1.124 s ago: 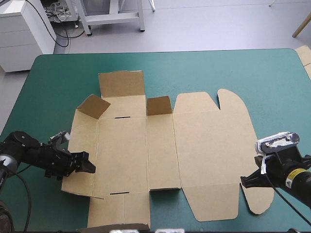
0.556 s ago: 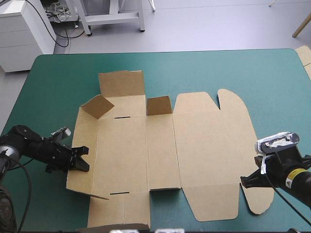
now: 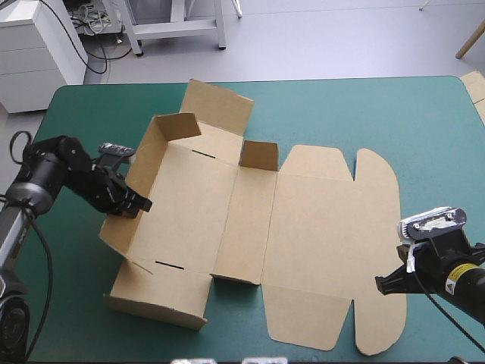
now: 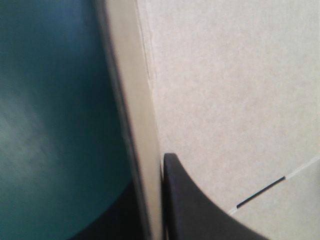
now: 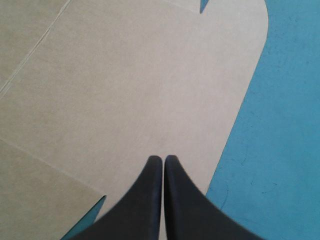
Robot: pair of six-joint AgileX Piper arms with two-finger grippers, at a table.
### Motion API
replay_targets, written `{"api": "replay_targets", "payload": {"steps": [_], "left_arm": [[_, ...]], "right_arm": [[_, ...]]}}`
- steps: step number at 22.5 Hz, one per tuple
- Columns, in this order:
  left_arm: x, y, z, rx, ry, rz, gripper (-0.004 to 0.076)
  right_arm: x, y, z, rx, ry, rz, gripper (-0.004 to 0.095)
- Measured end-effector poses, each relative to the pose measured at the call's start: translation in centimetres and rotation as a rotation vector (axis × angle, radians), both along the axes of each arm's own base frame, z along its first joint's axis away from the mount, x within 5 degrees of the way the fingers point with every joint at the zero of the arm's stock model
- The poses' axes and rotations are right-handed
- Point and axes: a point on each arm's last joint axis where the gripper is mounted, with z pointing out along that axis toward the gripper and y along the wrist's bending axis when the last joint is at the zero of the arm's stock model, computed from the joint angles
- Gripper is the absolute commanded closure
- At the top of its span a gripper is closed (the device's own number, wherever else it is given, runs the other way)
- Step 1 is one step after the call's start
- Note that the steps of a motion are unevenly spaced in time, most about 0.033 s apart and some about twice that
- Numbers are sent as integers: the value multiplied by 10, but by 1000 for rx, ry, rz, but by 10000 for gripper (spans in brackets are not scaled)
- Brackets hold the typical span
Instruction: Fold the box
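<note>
The desk (image 3: 364, 114), under its teal-green cover, carries the brown box (image 3: 303, 235) a little left of its middle, turned somewhat askew to the desk's edges. By my reading the folding is at an early stage. The widest part, the lid panel (image 3: 326, 227) with its two rounded ears, lies flat toward the desk's right, and the base panel (image 3: 182, 212) beside it also lies flat. Round the base some board is already up: the left wall (image 3: 121, 224) leans upward, the far flap (image 3: 220, 102) stands tilted, the near wall (image 3: 155, 311) is lifted along the near edge, and a small tab (image 3: 260, 155) rises at the far side of the spine. None of these looks tucked, and both slots (image 3: 170, 265) in the base are open, so the walls have yet to be squared, doubled over and locked in. The left gripper (image 3: 142, 205) pinches the left wall, the board's edge sandwiched between its black fingers (image 4: 200, 210) in the left wrist view. The right gripper (image 5: 163, 160) has its fingers pressed together, empty, tips over the lid's near rounded ear (image 5: 210, 100).
</note>
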Motion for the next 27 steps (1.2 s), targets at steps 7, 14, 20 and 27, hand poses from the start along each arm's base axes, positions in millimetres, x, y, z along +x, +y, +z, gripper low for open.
{"api": "replay_targets", "payload": {"steps": [7, 14, 20, 27], "left_arm": [[34, -53, 42, 280, -211, -343, 731], [58, -101, 51, 464, -443, -728, 731], [71, -136, 39, 548, -607, -947, 731], [49, -192, 46, 734, -766, -1193, 732]], "right_arm": [[0, 1, 0, 12, 6, 4, 910], [-1, 3, 0, 41, 18, 12, 910], [-2, 5, 0, 61, 22, 18, 910], [-2, 6, 0, 76, 18, 23, 910]]}}
